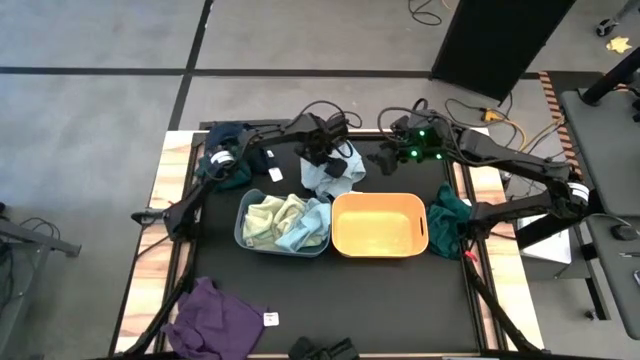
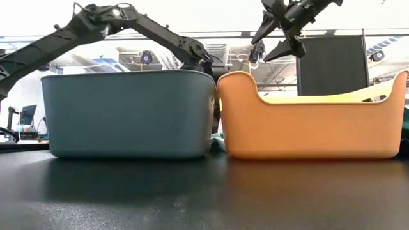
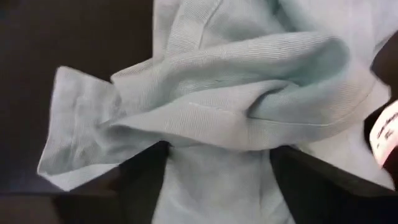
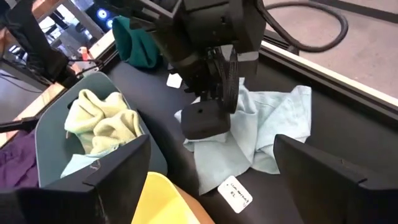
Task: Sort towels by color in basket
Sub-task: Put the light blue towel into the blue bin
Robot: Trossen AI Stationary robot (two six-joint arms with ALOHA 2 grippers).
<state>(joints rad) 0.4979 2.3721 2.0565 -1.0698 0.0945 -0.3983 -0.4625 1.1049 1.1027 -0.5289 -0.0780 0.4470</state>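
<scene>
A light blue towel [image 1: 330,182] [image 4: 264,121] lies crumpled on the black mat, just beyond the two baskets. My left gripper [image 1: 322,160] [image 3: 217,186] is down on it, open, with a raised fold between its fingers. My right gripper [image 1: 384,160] [image 2: 278,39] hangs open in the air, right of that towel and above the orange basket's far rim. The grey-blue basket [image 1: 240,228] [image 2: 128,115] holds pale green and light blue towels [image 4: 99,121]. The orange basket [image 1: 422,228] [image 2: 307,128] shows no cloth inside. My left gripper comes at the light blue towel from above, pointing down. Its open fingers [image 3: 140,180] stand on either side of a bunched fold [image 3: 217,112] near the towel's middle, with cloth filling the gap between them. The towel lies on the mat. The fingertips are hidden in the cloth.
A dark teal towel [image 1: 450,215] lies right of the orange basket. A dark towel [image 1: 225,150] [image 4: 140,40] lies at the far left under the left arm. A purple towel [image 1: 215,315] lies at the near left. The light blue towel's white tag [image 4: 235,193] shows by the orange basket.
</scene>
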